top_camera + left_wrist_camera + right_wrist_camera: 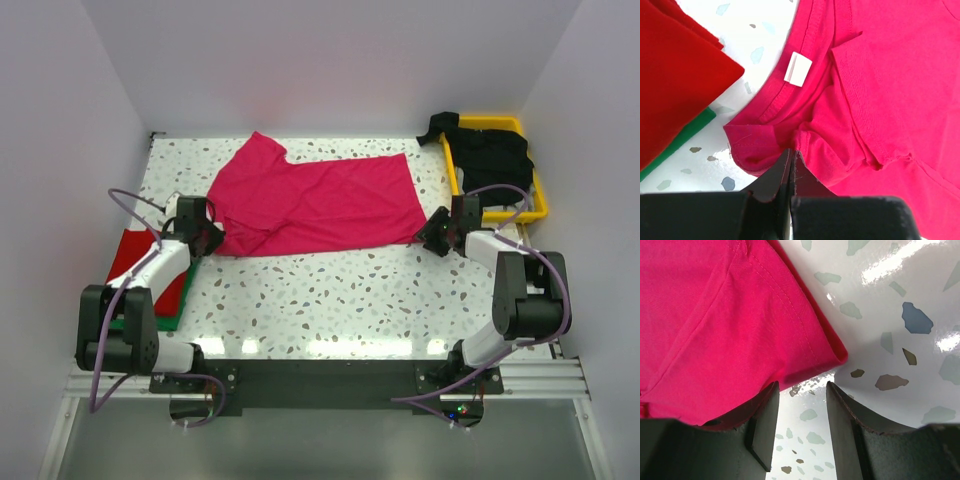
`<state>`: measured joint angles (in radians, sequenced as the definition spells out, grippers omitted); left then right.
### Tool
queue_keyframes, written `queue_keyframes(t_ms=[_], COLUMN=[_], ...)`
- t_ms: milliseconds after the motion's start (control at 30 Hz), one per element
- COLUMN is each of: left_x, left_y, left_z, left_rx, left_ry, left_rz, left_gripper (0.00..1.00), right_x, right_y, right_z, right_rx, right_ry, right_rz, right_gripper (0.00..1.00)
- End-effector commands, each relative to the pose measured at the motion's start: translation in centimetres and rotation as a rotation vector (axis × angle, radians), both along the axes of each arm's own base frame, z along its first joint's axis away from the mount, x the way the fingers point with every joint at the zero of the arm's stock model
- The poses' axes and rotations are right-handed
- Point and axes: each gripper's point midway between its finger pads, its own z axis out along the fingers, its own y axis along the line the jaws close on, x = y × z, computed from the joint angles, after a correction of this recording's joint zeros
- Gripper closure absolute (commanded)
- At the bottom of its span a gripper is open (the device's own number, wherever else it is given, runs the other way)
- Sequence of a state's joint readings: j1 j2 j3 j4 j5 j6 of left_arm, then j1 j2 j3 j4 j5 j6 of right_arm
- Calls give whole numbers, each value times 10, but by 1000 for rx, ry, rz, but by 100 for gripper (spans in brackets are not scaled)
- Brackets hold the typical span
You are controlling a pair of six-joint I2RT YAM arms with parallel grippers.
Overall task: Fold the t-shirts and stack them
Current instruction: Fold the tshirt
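Speckled terrazzo table (330, 300) carries the magenta-pink t-shirt (310, 200), spread flat from centre toward 12 o'clock. The left gripper (210, 240) at 9 o'clock has its jaws closed on puckered cloth beside the collar, where a white label (797, 69) shows no writing. The right gripper (432, 238) at 3 o'clock stands with jaws apart at the hem corner. A folded red t-shirt (135, 262) lies on a green t-shirt (175, 312) at 8 o'clock, and black t-shirts (490, 160) fill the yellow tray (540, 208) at 2 o'clock

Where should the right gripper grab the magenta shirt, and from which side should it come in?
Take the hemmed corner of the magenta shirt nearest the right gripper. It lies flat on the table, pointing at the open jaws, so probably slide in low from the right, one finger under the stitched hem.
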<state>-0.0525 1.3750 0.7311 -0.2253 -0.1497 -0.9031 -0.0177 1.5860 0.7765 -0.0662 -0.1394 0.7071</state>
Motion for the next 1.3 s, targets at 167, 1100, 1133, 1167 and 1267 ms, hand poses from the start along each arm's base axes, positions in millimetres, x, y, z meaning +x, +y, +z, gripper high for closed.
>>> queue_keyframes(t_ms=[167,1100,1133,1167,1267], left_x=[15,35,35,35,33], left_y=[6,34,33,32,33], left_z=[17,-9,-13,-14,-17], left_rx=[43,89,84,82,81], left_ry=[-44,74,81,84,94], left_rz=[-1,106,105,105,109], left_gripper=[100,100,100,100,100], right_x=[11,13,13,12,13], right_y=[-4,-7,-9,-10,-13], right_z=[2,5,4,4,3], right_rx=[-24,-42,-49,-52,-68], right_ry=[-32,-36,-35,-33,-38], right_rz=[-10,-12,-17,-20,-38], right_gripper=[54,52,52,51,48])
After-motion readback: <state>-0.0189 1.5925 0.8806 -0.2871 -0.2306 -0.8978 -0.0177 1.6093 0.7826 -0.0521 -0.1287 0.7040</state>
